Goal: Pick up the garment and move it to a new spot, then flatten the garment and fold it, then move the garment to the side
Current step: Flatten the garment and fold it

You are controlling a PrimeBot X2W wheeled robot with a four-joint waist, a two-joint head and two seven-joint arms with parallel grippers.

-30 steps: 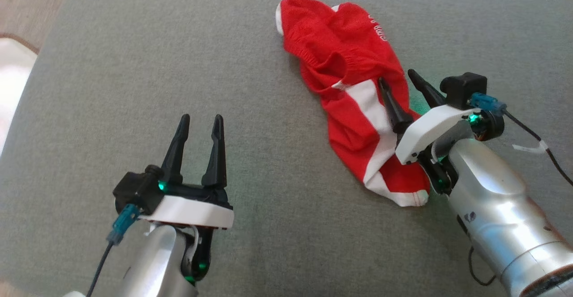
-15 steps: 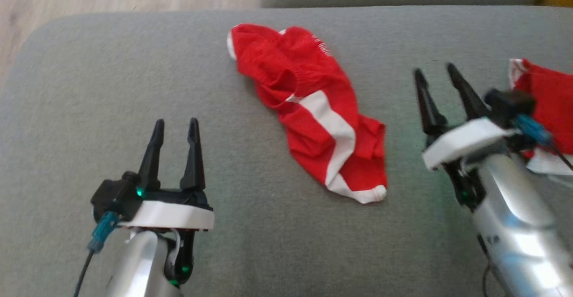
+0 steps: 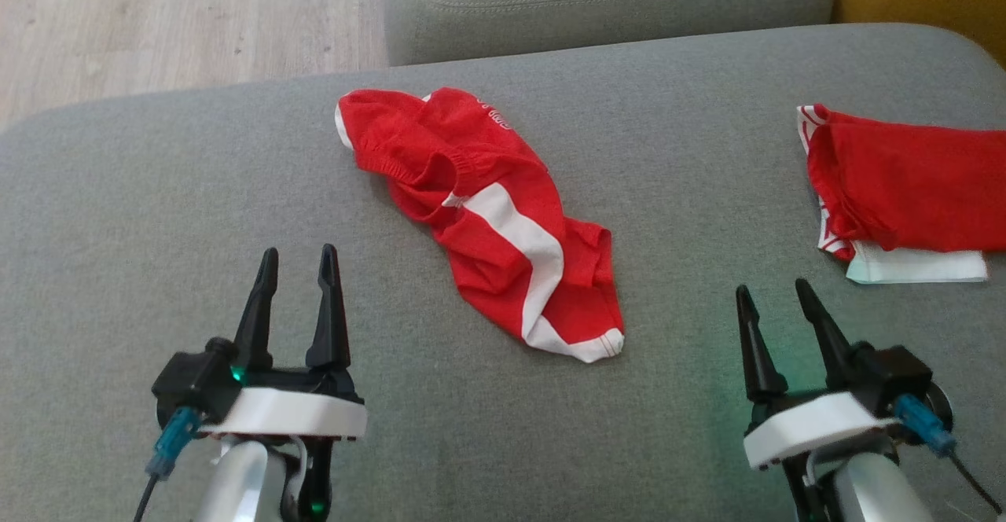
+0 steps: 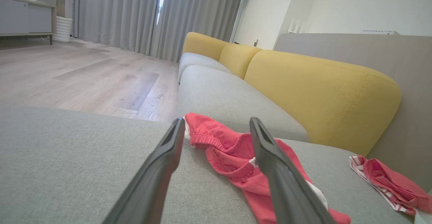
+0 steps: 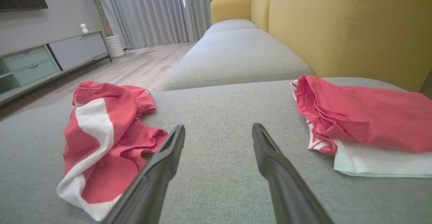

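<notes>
Garment [image 3: 471, 247]: red, one broad white stripe, white hem.
Pile [image 3: 912, 184]: red over white, red-and-white striped edge.
Cushion [image 3: 157, 207]: grey weave.
Backrest [image 4: 320, 92]: mustard yellow.
Floor [image 3: 157, 19]: pale wood grain.
Curtains [image 4: 118, 15]: grey.
My fingers [image 3: 328, 310]: black, on white mounts.

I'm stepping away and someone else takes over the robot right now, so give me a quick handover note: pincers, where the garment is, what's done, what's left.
Left pincer: open, empty, over the grey cushion, left of the garment.
Right pincer: open, empty, right of the garment, touching nothing.
Red shorts with a white stripe: crumpled mid-cushion, between the two pincers.
Folded red-and-white pile: at the cushion's far right.
Done: no flattening or folding shows on the shorts; whether they were already moved cannot be told.
Left: flatten, fold, move aside.
</notes>
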